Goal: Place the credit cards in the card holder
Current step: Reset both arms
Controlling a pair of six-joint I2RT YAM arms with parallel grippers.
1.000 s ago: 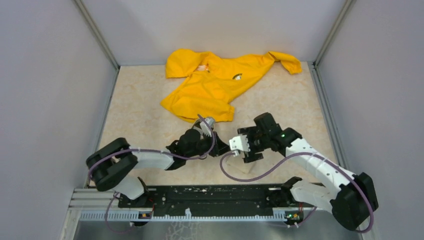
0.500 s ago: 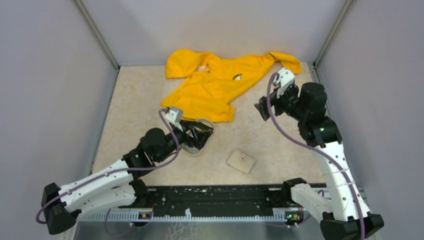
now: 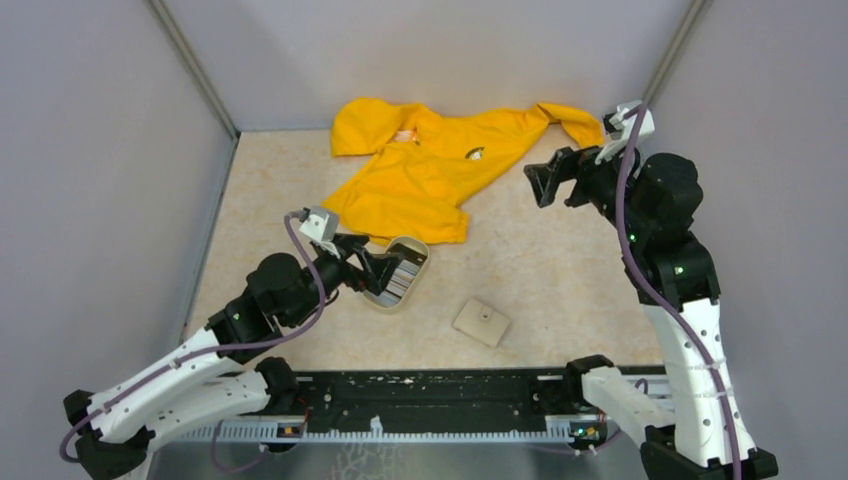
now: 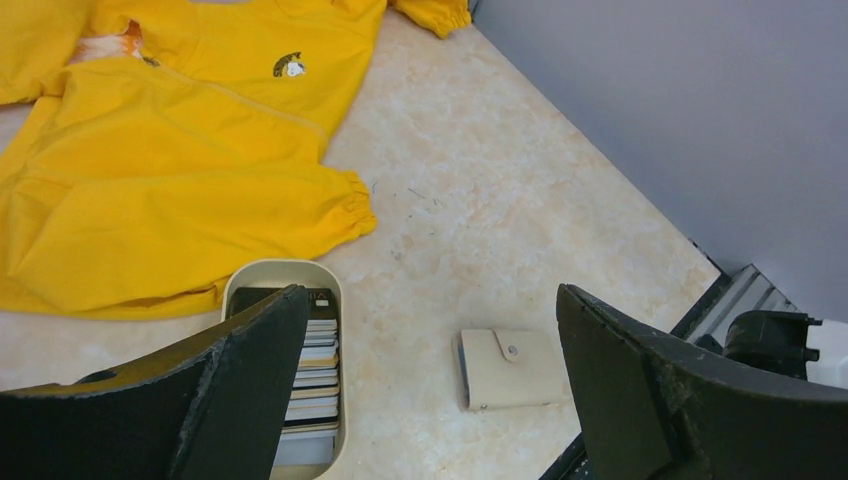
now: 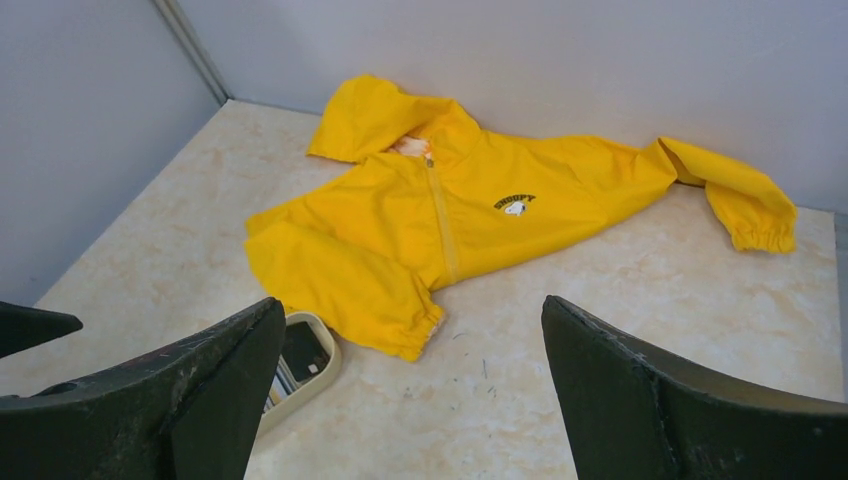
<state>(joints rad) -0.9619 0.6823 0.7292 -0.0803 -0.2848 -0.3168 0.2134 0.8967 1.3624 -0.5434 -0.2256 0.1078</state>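
The credit cards [image 4: 312, 368] lie as a striped stack in a beige oval tray [image 4: 283, 269], with a dark card at the far end. From above, the credit cards [image 3: 397, 279] fill the tray [image 3: 422, 256]. The card holder [image 3: 482, 323] lies shut on the table to the tray's right, and its snap flap shows on the card holder [image 4: 512, 368]. My left gripper [image 3: 377, 270] hangs open high over the tray's left side, holding nothing. In its wrist view the left gripper [image 4: 432, 296] spans both tray and holder. My right gripper [image 3: 548, 178] is open, raised at the back right.
A yellow jacket [image 3: 430, 170] is spread across the back of the table, one sleeve touching the tray's far end. In the right wrist view the jacket [image 5: 470, 215] and the tray [image 5: 322, 372] show below the open right gripper [image 5: 412, 306]. Grey walls close in three sides.
The two arms have moved apart. The right arm has swung up to the back right. The left arm has drawn back leftward, its jaws have opened, and the cards now show.
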